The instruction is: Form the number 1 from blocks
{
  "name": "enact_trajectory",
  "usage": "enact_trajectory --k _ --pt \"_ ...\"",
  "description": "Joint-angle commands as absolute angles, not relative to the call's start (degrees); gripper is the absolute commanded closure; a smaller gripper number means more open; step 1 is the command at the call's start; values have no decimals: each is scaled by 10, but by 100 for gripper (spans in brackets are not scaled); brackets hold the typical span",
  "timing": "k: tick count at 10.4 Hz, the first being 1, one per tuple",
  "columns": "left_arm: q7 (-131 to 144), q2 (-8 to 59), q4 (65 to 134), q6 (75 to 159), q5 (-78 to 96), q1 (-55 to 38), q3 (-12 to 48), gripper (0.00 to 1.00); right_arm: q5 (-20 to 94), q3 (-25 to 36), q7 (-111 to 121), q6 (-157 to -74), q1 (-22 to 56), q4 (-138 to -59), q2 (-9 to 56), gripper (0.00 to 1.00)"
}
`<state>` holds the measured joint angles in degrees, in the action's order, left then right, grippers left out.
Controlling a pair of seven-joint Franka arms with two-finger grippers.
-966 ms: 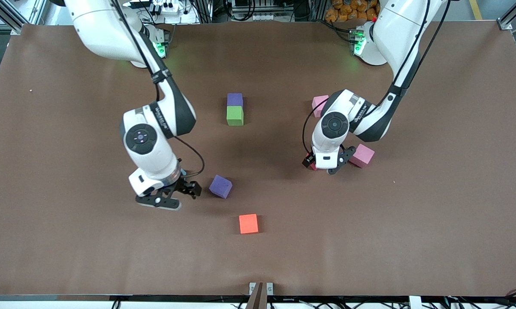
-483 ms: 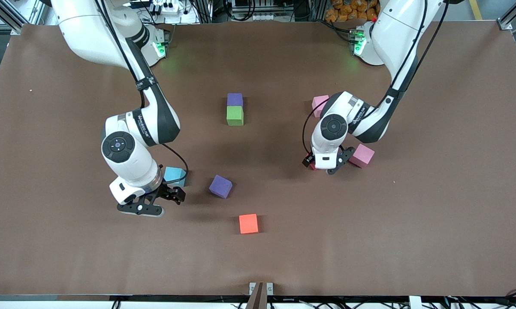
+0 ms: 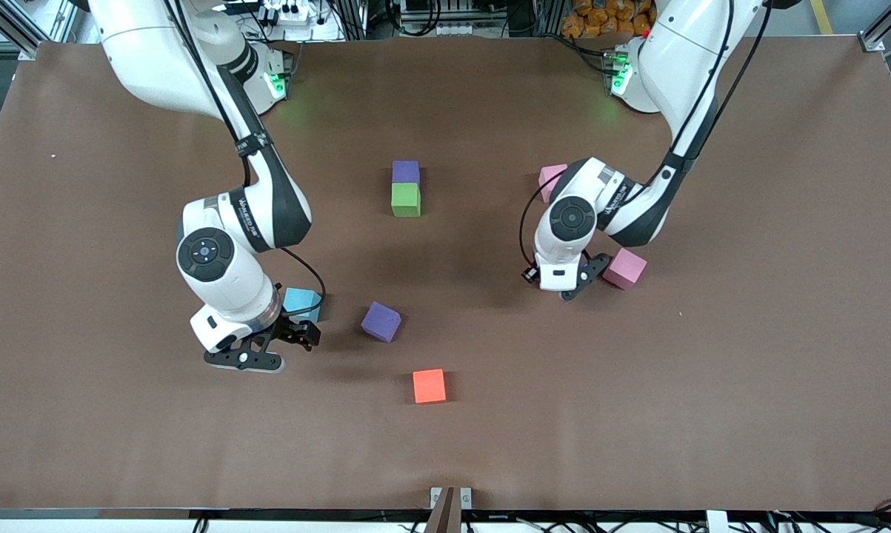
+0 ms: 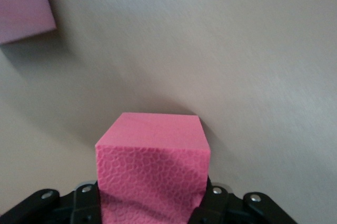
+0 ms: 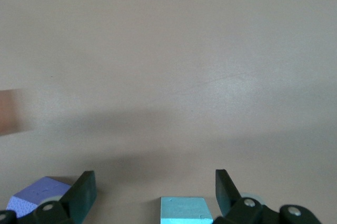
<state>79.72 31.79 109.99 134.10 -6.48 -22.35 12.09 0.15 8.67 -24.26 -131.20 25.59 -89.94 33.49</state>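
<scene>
Presently on the brown counter, with places taken from the green block: one purple block touching it, just farther from the front camera. A second purple block, turned at an angle, nearer the camera than the green block. An orange block nearer the camera again. A light blue block toward the right arm's end of the counter and nearer the camera than the green block. Two pink blocks toward the left arm's end: one pink block about level with the green block and partly hidden by the left arm, another pink block nearer the camera. Left end effector: low at the counter between those two pink blocks, fingers clamped on a block that shows deep pink-red in the left wrist view and is hidden under the wrist in the front view. Right end effector: fingers apart, holding nothing, hanging over the counter just beside the light blue block.
</scene>
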Motion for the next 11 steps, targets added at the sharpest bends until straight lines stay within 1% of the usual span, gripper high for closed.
enact_trajectory --k 1,2,3,4,6,7,8,10,11 --pt "818 291 1098 1329 -79 -297 121 100 -4 78 -238 -1309 246 -914 321 0" --pt "828 287 1095 1325 -76 -331 133 100 -4 78 -240 -1309 245 -921 319 0" --pt "837 282 1092 1318 -74 -345 155 100 -4 78 -245 -1309 243 -923 319 0" --pt "850 283 1073 1296 -73 -355 191 100 -3 77 -244 -1308 236 -924 318 0" --pt "860 287 1028 1239 -69 -377 241 100 -2 77 -240 -1308 228 -946 316 0" --pt "862 293 1011 1235 -66 -394 256 100 0 77 -240 -1308 228 -954 313 0" --pt "861 305 992 1235 -66 -423 256 100 1 77 -239 -1308 228 -955 313 0" --pt "864 354 947 1235 -67 -481 255 100 1 78 -240 -1309 227 -970 314 0" --pt "870 368 941 1235 -69 -506 254 100 2 78 -242 -1309 227 -972 316 0"
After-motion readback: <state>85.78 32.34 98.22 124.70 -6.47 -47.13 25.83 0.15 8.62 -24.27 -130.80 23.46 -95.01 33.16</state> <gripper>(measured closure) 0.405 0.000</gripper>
